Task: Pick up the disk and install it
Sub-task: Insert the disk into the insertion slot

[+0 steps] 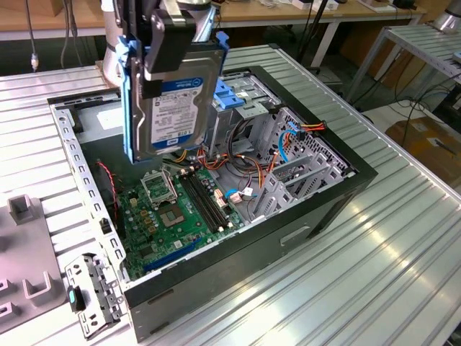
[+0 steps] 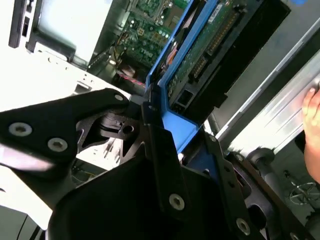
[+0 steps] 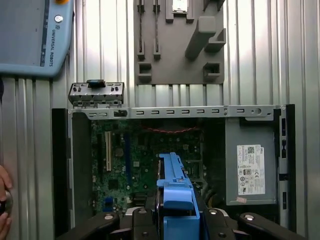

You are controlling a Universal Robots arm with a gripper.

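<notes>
The disk (image 1: 176, 101), a dark flat drive with a white and blue label and blue side rails, hangs upright above the open computer case (image 1: 310, 209). My gripper (image 1: 171, 54) is shut on its upper end, a black finger (image 1: 162, 50) pressed against the labelled face. In the first wrist view the disk (image 3: 175, 192) shows edge-on over the motherboard (image 3: 125, 160), held by the gripper (image 3: 176, 217). In the second wrist view the disk (image 2: 210, 45) shows its green circuit-board side, clamped by the gripper (image 2: 167, 135).
A metal drive cage (image 1: 238, 97) with a blue handle stands in the case behind the disk. A grey box with a white sticker (image 3: 250, 170) fills one corner. A grey fixture (image 3: 180, 40), a small metal bracket (image 1: 94, 292) and a pendant (image 3: 30, 35) lie outside. A hand (image 3: 4, 200) is nearby.
</notes>
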